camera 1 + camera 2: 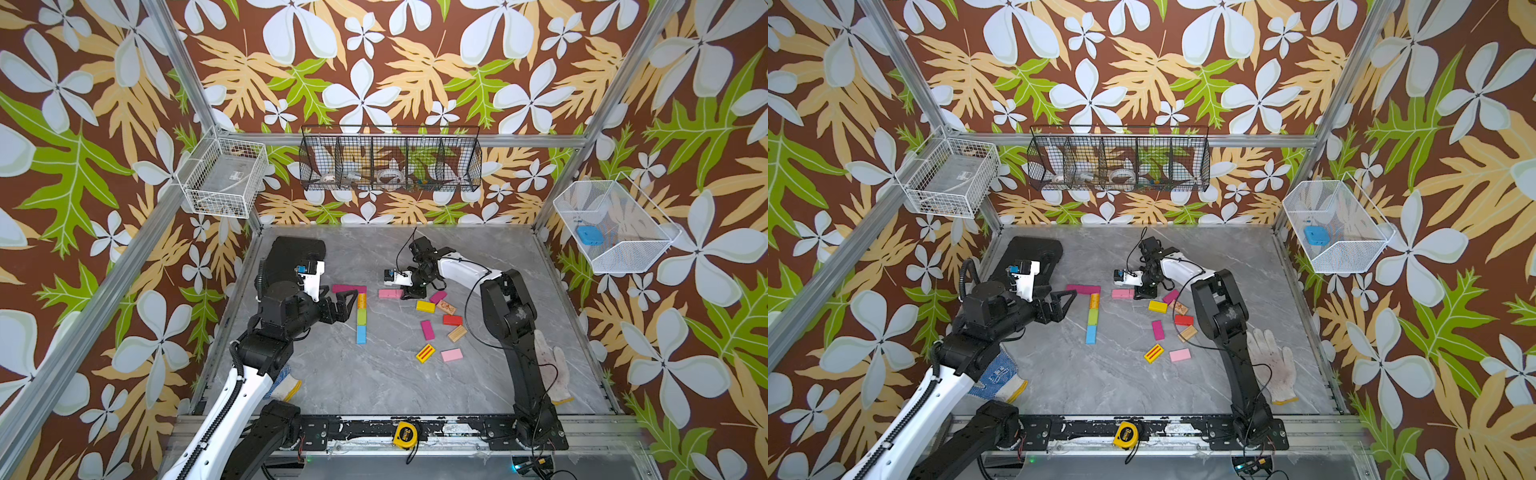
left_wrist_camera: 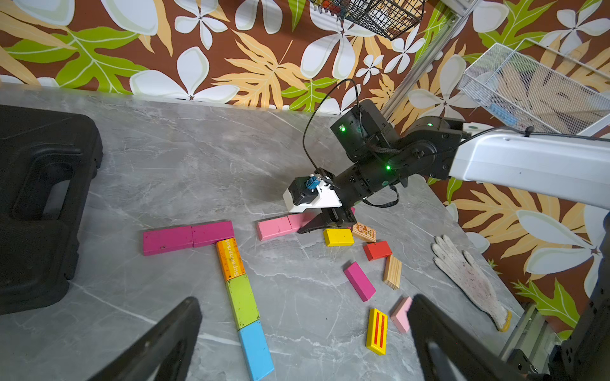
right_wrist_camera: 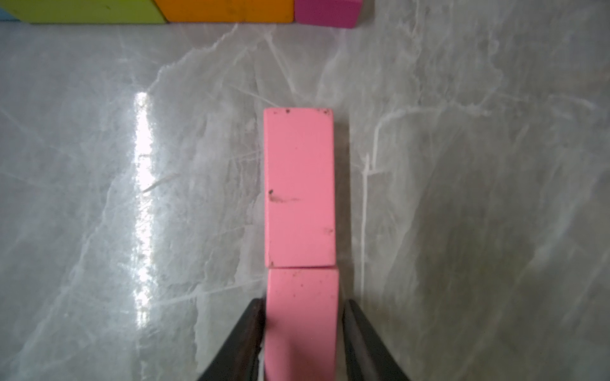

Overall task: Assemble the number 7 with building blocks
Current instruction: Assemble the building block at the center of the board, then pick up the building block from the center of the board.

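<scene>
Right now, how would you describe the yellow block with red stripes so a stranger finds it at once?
On the grey marble table, look at the loose blocks scattered right of the coloured column. The striped block lies at their end nearest the robot's base, beside a pale pink block. Only it carries red stripes; the other yellow block is plain.

2 top views overlook the whole table [image 1: 374,382] from above; both wrist views share the pink blocks [image 2: 273,228].
</scene>
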Robot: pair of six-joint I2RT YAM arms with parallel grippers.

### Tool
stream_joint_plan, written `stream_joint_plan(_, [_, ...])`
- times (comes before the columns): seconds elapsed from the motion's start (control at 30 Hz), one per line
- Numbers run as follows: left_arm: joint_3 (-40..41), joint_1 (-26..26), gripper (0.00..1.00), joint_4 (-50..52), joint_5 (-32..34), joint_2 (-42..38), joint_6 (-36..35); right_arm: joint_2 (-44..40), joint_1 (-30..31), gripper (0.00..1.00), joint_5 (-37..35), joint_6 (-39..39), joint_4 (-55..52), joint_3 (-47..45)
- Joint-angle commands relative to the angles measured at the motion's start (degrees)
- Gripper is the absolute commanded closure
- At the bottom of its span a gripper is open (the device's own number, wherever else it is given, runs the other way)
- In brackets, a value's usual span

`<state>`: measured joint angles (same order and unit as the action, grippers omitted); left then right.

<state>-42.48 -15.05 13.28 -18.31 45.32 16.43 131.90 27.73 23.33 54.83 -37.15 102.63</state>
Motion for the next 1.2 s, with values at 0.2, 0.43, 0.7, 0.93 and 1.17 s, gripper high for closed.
stream_joint_plan(0.2, [-0.16,0.11,0.00,-0.71,-0.84,0.21,0.27,-5.03,-0.36,0.49,-1.69,0.77,-0.07,-3.74])
stream_joint_plan(0.43, [0.11,0.11,0.00,-3.09,-4.16,1.06,2.30,-15.97,-1.99,0.43,1.32,-2.44,8.45,-13.07])
stream_joint_plan(0.7, [1.96,-0.05,0.00,-9.79,-8.06,2.40,7.71,-21.17,-2.58,0.43,-2.58,-12.04,10.97,-21.30])
stream_joint_plan(0.93, [1.97,0.01,0.00,-11.70,-9.79,3.81,8.54,-24.27,-2.67,0.44,-3.59,-16.63,14.57,-31.67])
stream_joint_plan(1.17, [2.04,-0.06,0.00,-11.95,-10.17,4.38,8.01,-24.09,-2.65,0.45,-5.46,-17.66,16.30,-33.57])
